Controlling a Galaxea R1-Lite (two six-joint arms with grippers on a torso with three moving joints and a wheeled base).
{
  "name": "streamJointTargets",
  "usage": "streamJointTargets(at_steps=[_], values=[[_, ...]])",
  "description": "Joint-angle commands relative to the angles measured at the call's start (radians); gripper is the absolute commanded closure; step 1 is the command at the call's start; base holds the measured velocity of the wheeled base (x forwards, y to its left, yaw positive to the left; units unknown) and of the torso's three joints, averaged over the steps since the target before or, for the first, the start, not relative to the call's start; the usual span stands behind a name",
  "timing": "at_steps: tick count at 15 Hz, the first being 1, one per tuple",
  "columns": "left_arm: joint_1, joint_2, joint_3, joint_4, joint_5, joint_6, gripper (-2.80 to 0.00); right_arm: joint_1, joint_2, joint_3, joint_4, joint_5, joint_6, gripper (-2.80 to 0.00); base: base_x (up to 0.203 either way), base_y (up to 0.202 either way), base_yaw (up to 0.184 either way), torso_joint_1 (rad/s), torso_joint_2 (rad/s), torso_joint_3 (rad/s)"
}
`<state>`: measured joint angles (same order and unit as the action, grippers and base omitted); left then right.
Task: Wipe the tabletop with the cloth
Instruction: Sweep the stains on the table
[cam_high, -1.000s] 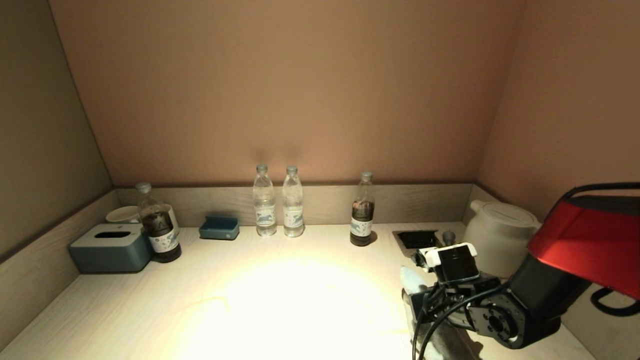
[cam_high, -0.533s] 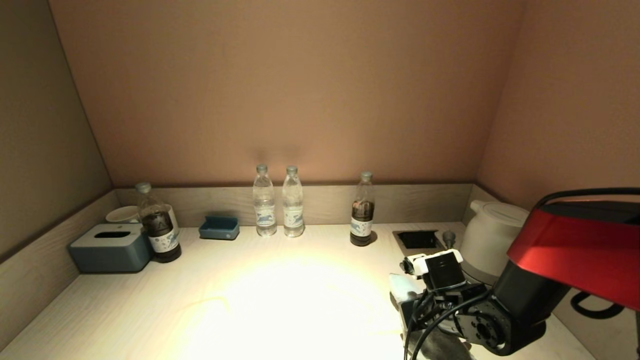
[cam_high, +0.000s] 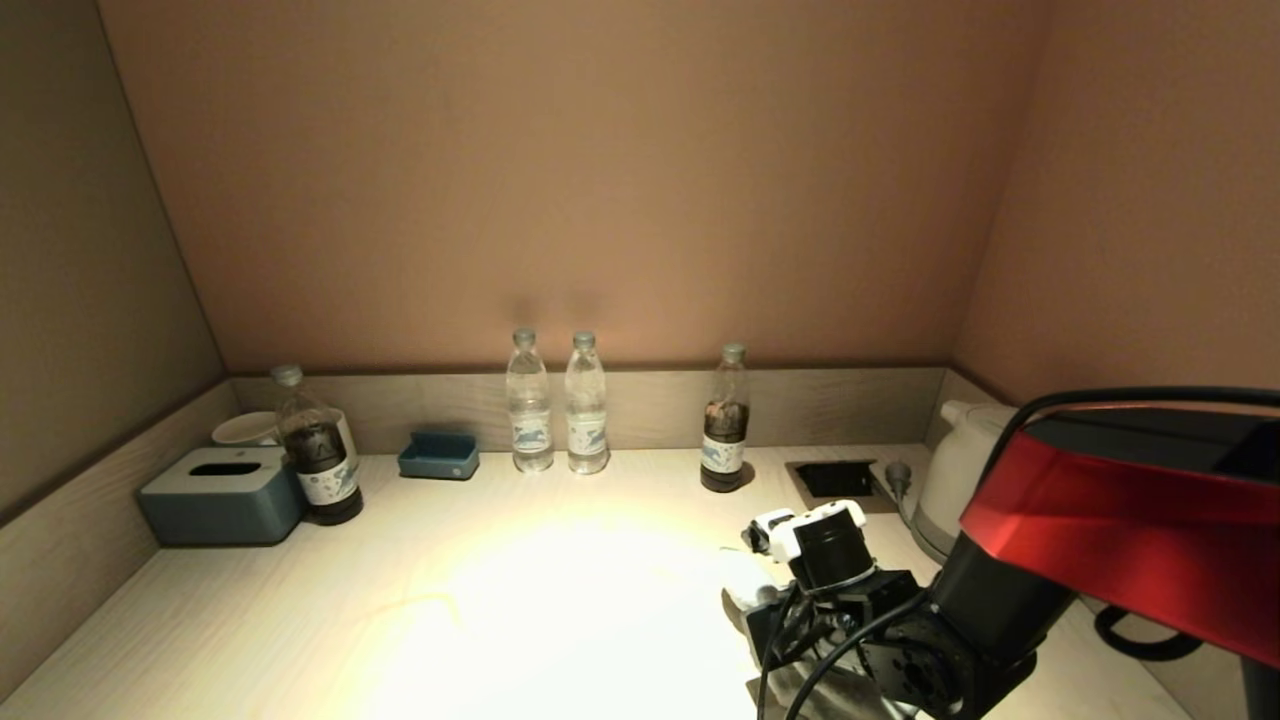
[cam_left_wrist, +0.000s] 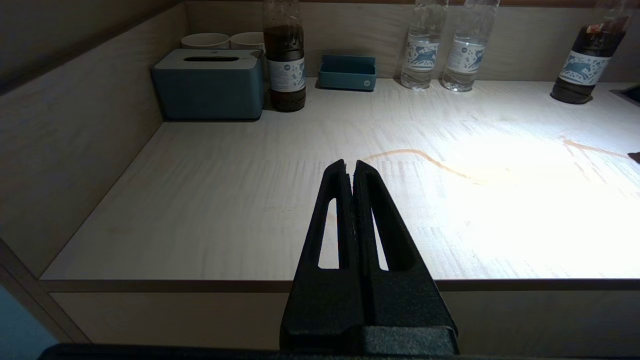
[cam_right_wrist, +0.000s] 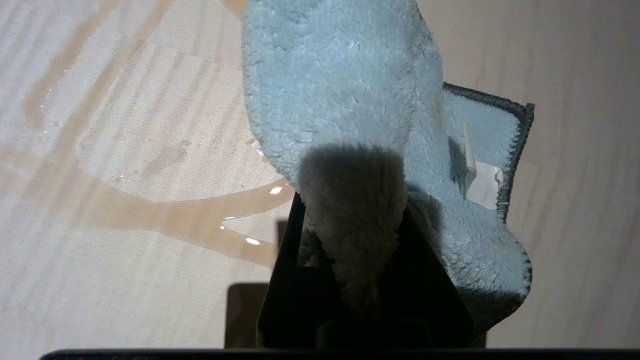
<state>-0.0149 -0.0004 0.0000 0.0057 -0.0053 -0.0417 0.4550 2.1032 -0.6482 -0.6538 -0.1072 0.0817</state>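
My right gripper (cam_right_wrist: 350, 200) is shut on a light blue fluffy cloth (cam_right_wrist: 340, 90) with a dark hem and a white tag, and presses it on the pale wood tabletop (cam_high: 500, 600). In the head view the right gripper (cam_high: 778, 640) is low at the front right, with the cloth (cam_high: 745, 585) showing beside it. A brown liquid streak (cam_right_wrist: 190, 220) lies on the wood right beside the cloth. The streak (cam_left_wrist: 420, 155) also shows in the left wrist view. My left gripper (cam_left_wrist: 354, 165) is shut and empty, parked at the table's front edge.
Along the back wall stand two clear water bottles (cam_high: 557, 405) and a dark-drink bottle (cam_high: 724, 420). At the left are another dark bottle (cam_high: 318, 450), a blue tissue box (cam_high: 220, 495), a cup (cam_high: 245, 428) and a small blue tray (cam_high: 438, 455). A white kettle (cam_high: 955, 470) and a socket recess (cam_high: 835, 478) are at the right.
My right arm has moved left across the table, dragging the cloth with it. The left gripper and the other objects have not moved.
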Motion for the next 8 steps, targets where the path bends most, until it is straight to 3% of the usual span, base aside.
streamJointTargets(at_steps=[1,8], values=[[0.000,0.000,0.000,0.000,-0.001,-0.001,0.00,0.049,0.016,-0.038,-0.002,-0.002,0.005,0.00,0.000,0.000,0.000,0.000,0.00,0.000],[0.000,0.000,0.000,0.000,-0.001,0.000,0.00,0.161,0.075,-0.168,0.015,-0.004,0.012,0.00,0.000,0.000,0.000,0.000,0.00,0.000]])
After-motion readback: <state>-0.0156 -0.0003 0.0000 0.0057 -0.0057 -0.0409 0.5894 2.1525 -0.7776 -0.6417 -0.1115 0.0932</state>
